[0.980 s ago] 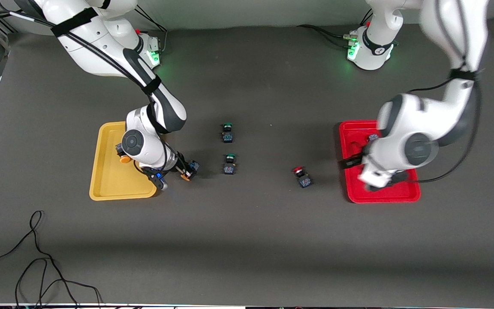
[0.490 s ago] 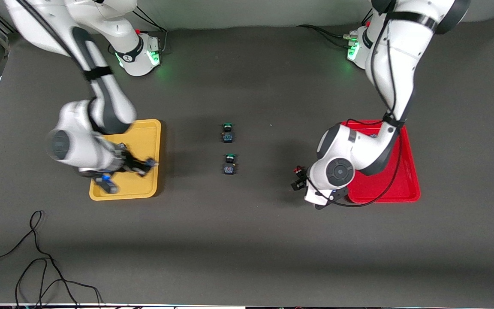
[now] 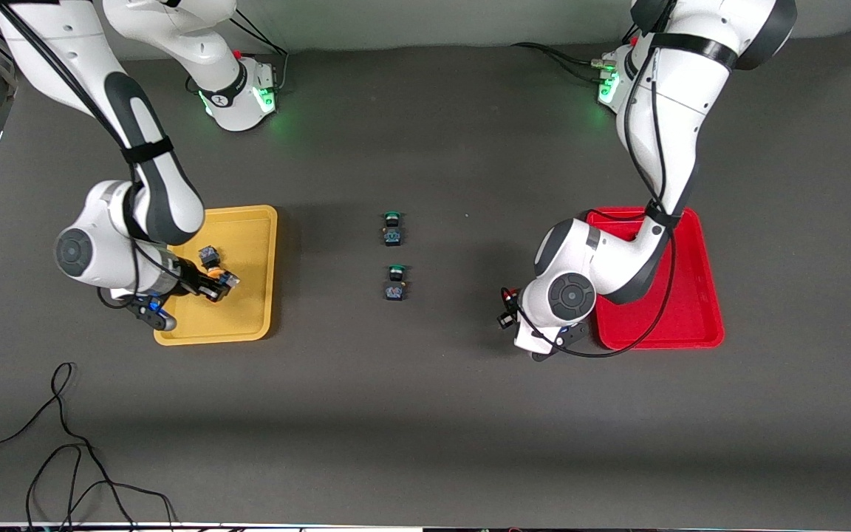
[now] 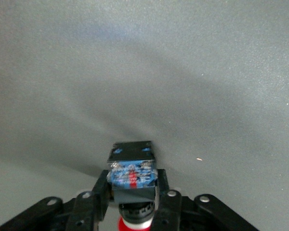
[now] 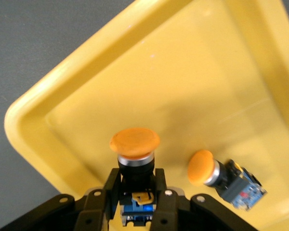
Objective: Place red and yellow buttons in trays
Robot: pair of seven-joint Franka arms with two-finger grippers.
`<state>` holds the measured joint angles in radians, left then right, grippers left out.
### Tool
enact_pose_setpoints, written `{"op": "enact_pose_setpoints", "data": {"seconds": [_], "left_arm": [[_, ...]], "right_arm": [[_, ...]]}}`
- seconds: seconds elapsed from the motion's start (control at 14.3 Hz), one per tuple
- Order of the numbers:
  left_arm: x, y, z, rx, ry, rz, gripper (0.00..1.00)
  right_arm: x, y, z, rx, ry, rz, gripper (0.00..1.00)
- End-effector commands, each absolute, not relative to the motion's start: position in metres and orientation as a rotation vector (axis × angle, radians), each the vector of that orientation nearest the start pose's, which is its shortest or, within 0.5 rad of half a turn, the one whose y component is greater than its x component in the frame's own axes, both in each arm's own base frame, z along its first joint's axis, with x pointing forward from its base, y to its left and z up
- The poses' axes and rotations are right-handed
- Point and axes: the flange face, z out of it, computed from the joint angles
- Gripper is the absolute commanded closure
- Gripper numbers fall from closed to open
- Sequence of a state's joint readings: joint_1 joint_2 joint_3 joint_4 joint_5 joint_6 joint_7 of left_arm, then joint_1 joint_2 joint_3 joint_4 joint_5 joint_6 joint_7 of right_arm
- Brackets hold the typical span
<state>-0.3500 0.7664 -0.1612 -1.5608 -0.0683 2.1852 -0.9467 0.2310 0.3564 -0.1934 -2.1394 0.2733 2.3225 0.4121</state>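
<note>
While each gripper (image 4: 133, 199) (image 5: 137, 190) clasps a button (image 4: 132, 174) (image 5: 135, 149) — red's cap cut off, yellow's body hidden.

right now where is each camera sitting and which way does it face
Front: high across the table, facing both arms and bases, yellow tray, red tray.
Left wrist: on the left arm, facing the mat; left hand grips the red button.
Right wrist: over the yellow tray; right hand grips a yellow button, as front shows.
</note>
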Motion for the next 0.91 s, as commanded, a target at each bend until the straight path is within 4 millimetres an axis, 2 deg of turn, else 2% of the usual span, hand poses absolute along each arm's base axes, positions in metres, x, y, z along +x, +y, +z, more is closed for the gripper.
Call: {"op": "enact_pose_setpoints", "data": {"seconds": [0.0,0.14,0.21,0.35,0.49,0.56,0.7,0.77,0.84], "left_arm": [[0.61,-0.324,0.208,-3.041,-0.84,0.328,1.0],[0.62,-0.304,0.253,-3.007,-0.825,0.364,1.0],[0.63,-0.285,0.277,-2.986,-0.814,0.408,1.0],[0.634,-0.244,0.299,-2.982,-0.68,0.5,1.0],[0.637,-0.183,0.295,-2.994,-0.575,0.541,1.0],[0.636,-0.158,0.283,-2.984,-0.485,0.543,1.0],[0.636,-0.101,0.264,-2.982,-0.452,0.554,1.0],[0.632,-0.081,0.254,-3.008,-0.402,0.556,1.0],[0.628,-0.055,0.248,-3.034,-0.368,0.549,1.0]], "right_arm": [[0.556,0.026,0.228,-2.911,0.843,0.254,0.0],[0.556,0.027,0.239,-2.901,0.838,0.261,0.0],[0.555,0.029,0.253,-2.892,0.829,0.279,0.0],[0.553,0.033,0.314,-2.854,0.796,0.226,0.0],[0.544,0.032,0.388,-2.828,0.73,0.121,0.0],[0.535,0.031,0.424,-2.839,0.681,0.077,0.0],[0.516,0.025,0.498,-2.944,0.561,-0.035,0.0],[0.507,0.024,0.533,-2.983,0.499,-0.064,0.0],[0.5,0.032,0.564,-3.022,0.368,-0.098,0.0]]}}
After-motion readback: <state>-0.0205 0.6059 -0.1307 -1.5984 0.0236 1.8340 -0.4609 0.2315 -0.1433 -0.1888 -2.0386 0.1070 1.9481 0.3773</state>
